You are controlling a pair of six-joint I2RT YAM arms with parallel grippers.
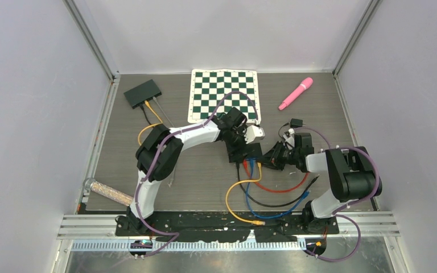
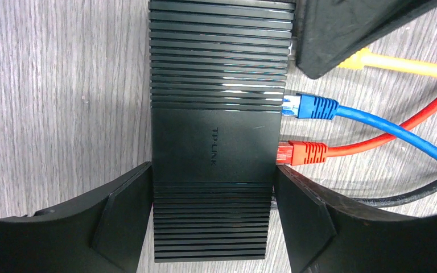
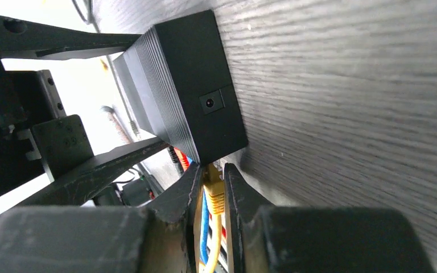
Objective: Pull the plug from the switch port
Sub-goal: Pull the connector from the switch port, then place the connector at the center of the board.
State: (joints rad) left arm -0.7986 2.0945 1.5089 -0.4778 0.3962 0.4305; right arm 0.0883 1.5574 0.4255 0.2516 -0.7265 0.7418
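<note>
The black TP-LINK switch (image 2: 213, 142) lies flat on the table near the middle (image 1: 255, 151). My left gripper (image 2: 213, 170) straddles it from above, one finger against each long side. Yellow, blue (image 2: 313, 106) and red (image 2: 301, 152) plugs sit in ports on its right side, and a black cable (image 2: 409, 193) runs in under my finger. My right gripper (image 3: 212, 182) is shut on the yellow plug (image 3: 213, 190), right at the port. In the left wrist view one right finger (image 2: 347, 28) covers most of that plug. From above, the right gripper (image 1: 270, 159) is just right of the switch.
The coloured cables (image 1: 262, 199) loop across the table toward the arm bases. A green chessboard mat (image 1: 225, 95) lies behind the switch. A pink microphone (image 1: 296, 93) is at back right, a second black box (image 1: 143, 92) with cables at back left, and a clear tube (image 1: 107, 192) at the left edge.
</note>
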